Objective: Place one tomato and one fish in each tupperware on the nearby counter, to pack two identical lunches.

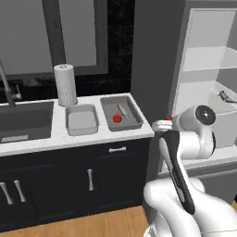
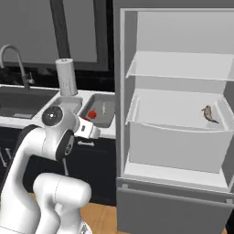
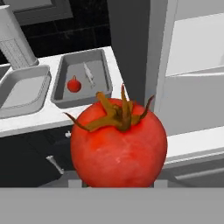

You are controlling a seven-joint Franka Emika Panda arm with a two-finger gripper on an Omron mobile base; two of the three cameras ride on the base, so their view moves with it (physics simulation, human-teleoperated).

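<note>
A large red tomato (image 3: 118, 144) with a brown stem sits right in front of the hand camera, and my gripper (image 3: 117, 181) is shut on it. In the left base view the gripper (image 1: 162, 124) hangs just off the right end of the white counter (image 1: 60, 136), with a bit of red (image 1: 170, 117) at it. The darker tupperware (image 1: 134, 115) holds a small tomato (image 1: 117, 118) and a pale fish (image 1: 122, 110). The lighter tupperware (image 1: 82, 121) to its left is bare. Another fish (image 2: 209, 114) lies in the open fridge's drawer.
A paper towel roll (image 1: 65, 84) stands behind the trays. The dark sink basin (image 1: 23, 121) and faucet (image 1: 7, 85) lie to the left. The open fridge (image 2: 178, 114), with its shelf and drawer, stands right of the counter. Navy cabinets (image 1: 69, 180) run below.
</note>
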